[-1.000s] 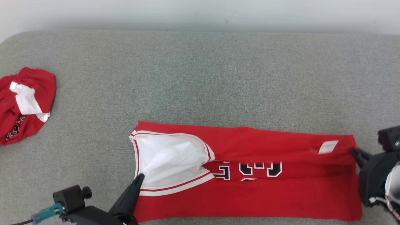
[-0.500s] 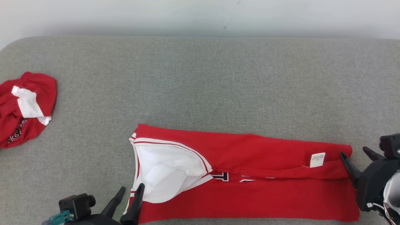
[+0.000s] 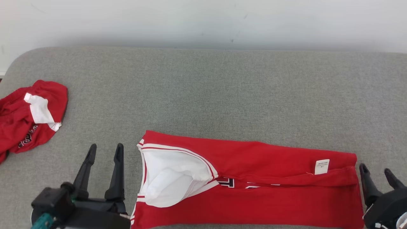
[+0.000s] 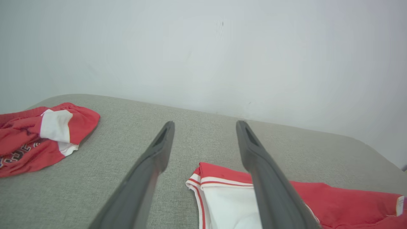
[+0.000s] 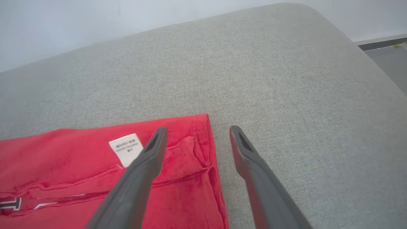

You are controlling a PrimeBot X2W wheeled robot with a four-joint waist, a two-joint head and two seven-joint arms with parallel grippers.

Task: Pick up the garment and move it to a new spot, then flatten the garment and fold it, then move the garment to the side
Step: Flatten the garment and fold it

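Garment: you see a red jersey [image 3: 270, 203] [image 4: 334, 203] [image 5: 63, 159] lying flat as a long band, folded lengthwise, at the near middle-to-right of the grey cushion [image 3: 222, 89].
Fold line: the upper flap laps down over the lower half; a strip of black-and-white lettering [image 3: 226, 182] shows in the gap between them.
Left end: a white lining [image 3: 171, 178] shows inside the red-and-white trimmed opening, slightly puffed, not flat.
Right end: a small white tag [image 3: 321, 166] [image 5: 126, 149] sits on the upper flap near the corner; this edge is straight, with a few wrinkles.
Near edge: it runs along the bottom of the head view; you cannot tell how close the cushion's front is.
Left gripper [image 3: 106, 147] [image 4: 205, 124]: fingers spread wide, holding nothing, just beside the left end, apart from the cloth.
Right gripper [image 3: 375, 168] [image 5: 198, 128]: fingers spread wide, holding nothing, just off the right end; in its wrist view one finger crosses the garment's corner, the other bare cushion.
Open room: you have bare grey cloth behind the garment up to the wall [image 3: 203, 22], and to its right.
Other item: a crumpled red-and-white garment [image 3: 19, 127] [image 4: 28, 136] lies at the far left, well apart.
Cushion edges: corners are rounded; floor [image 5: 388, 60] shows past the right one.
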